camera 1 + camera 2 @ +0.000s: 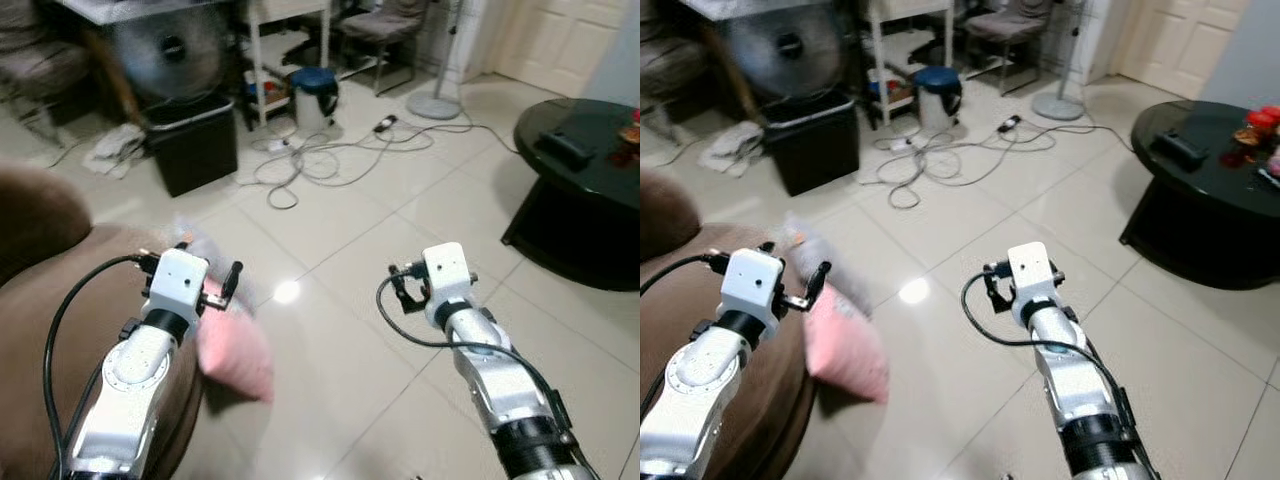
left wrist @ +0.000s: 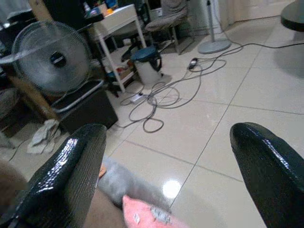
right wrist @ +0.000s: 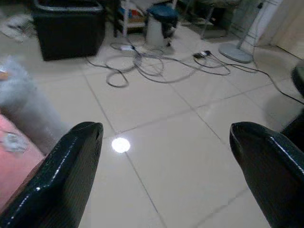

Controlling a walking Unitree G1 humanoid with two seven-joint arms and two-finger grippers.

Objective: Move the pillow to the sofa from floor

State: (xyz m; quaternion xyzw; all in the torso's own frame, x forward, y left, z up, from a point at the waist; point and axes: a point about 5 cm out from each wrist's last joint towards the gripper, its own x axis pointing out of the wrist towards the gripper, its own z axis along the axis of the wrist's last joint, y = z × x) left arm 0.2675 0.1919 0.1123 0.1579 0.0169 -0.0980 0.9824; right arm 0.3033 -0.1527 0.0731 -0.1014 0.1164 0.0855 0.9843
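Left gripper point(image 1: 222, 284): fingers spread wide, holds nothing; raised over brown sofa point(image 1: 40, 300) edge.
Right gripper point(image 1: 402, 287): fingers spread wide, holds nothing; above bare tile.
Pink pillow point(image 1: 238, 345): on floor against sofa side, just below and ahead of left gripper, blurred. Left arm nearer. Long axis: cannot tell.
Beyond: cable tangle point(image 1: 315, 155), black bin point(image 1: 192, 140), fan point(image 1: 172, 48).

Even indoor light, a lamp glare spot on the glossy floor tiles point(image 1: 287, 291), and slight motion blur throughout
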